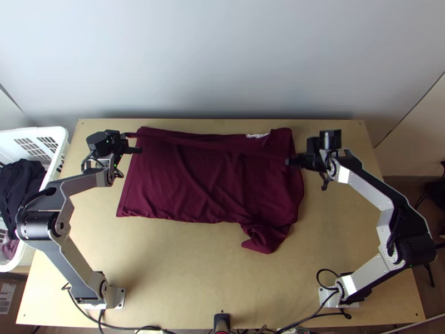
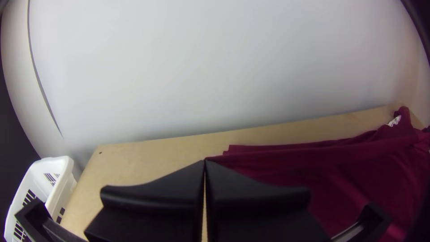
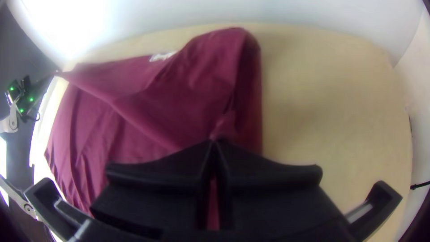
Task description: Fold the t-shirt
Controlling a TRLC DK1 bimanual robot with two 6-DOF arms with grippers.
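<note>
T-shirt (image 1: 206, 186) lies spread on the surface (image 1: 183, 267), upper fabric pulled taut; left hand (image 1: 127, 136) clamps its left end, right hand (image 1: 293, 159) its right end.

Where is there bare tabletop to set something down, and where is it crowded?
Widest: the table between the t-shirt, both arms' bases and the near-edge cables. Another lies between the t-shirt's right side and the right arm. Crowded: the far side, where the left gripper and right gripper hold cloth stretched between them.
</note>
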